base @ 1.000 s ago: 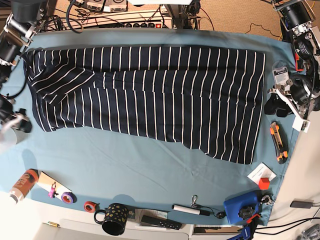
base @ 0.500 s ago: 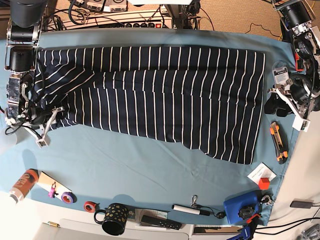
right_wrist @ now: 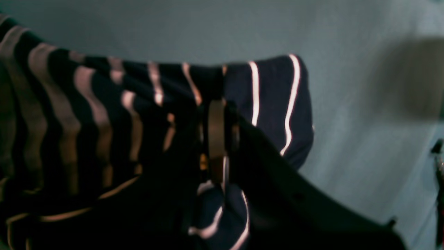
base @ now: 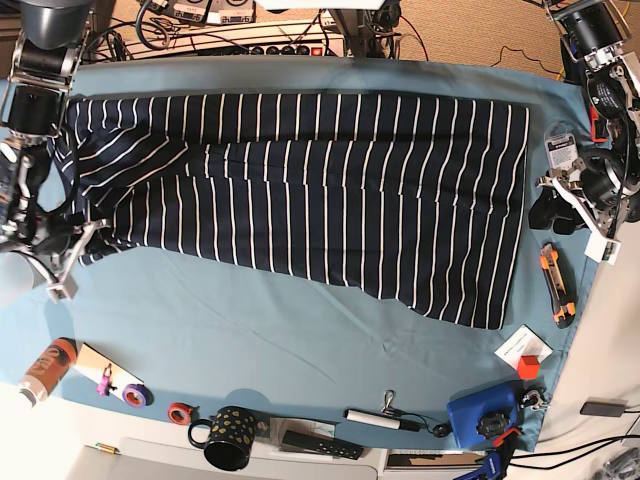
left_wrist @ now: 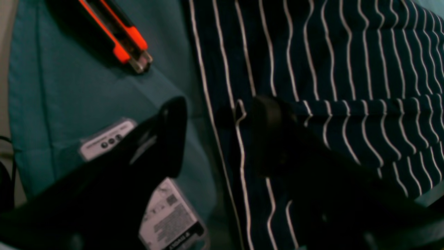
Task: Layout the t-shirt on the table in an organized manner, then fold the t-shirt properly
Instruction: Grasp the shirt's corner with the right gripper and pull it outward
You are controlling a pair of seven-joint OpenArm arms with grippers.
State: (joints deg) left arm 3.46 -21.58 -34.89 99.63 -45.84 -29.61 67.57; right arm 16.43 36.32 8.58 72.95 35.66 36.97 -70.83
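While the t-shirt [base: 300, 190] lies spread across the far half of the teal table [base: 300, 340], the right gripper [right_wrist: 216, 139] pinches a bunched fold of its striped fabric, its jaws pressed together on the cloth at the garment's corner on the base view's left. The left gripper [left_wrist: 216, 135] hangs with its jaws spread at the shirt's opposite edge, one finger over bare tablecloth, the other over the stripes, holding nothing. An orange utility knife [left_wrist: 118, 38] rests just beside it.

The t-shirt [base: 300, 190] lies spread across the counter's [base: 300, 340] far half, with a mug [base: 232, 438] at the near edge and a utility knife [base: 557, 285] to the shirt's right.
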